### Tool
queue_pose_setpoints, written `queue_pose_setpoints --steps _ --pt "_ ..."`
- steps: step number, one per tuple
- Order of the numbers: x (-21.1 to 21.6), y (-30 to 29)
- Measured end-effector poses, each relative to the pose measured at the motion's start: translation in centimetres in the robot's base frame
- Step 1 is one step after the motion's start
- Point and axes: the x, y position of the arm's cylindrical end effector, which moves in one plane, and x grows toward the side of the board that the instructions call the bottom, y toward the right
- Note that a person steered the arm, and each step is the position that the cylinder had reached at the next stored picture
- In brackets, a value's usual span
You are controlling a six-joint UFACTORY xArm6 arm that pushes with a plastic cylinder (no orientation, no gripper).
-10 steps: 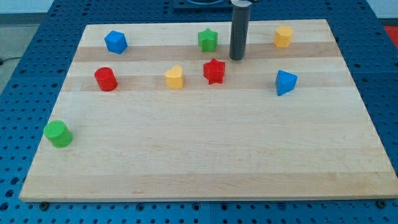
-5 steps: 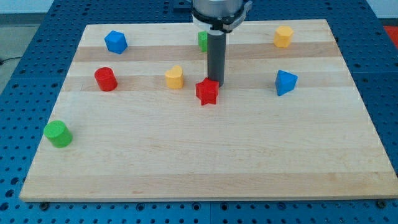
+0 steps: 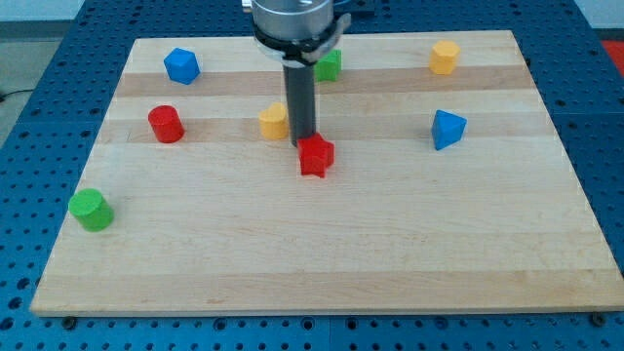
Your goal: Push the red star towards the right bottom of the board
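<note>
The red star lies on the wooden board, a little left of centre in the board's upper half. My tip stands just above and slightly left of the star, touching its upper-left edge. The rod rises from there and partly hides the yellow block on its left.
A green star sits at the view's top behind the arm. A blue block lies top left, a red cylinder left, a green cylinder far left. A yellow block is top right and a blue block right.
My tip swung from the star's upper right to its upper left. The red star slid down and a little left from where it lay.
</note>
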Motion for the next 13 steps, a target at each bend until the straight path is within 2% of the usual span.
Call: queue_pose_setpoints --steps 1,3,4,6,7,10,11,13 --pt "2.6 2.3" --pt "4.2 -0.8" --pt "6.1 0.4" --pt "13.2 7.0" --pt "13.4 4.9" --pt "17.6 0.6" --pt "19.8 5.8" --pt "15.8 8.8"
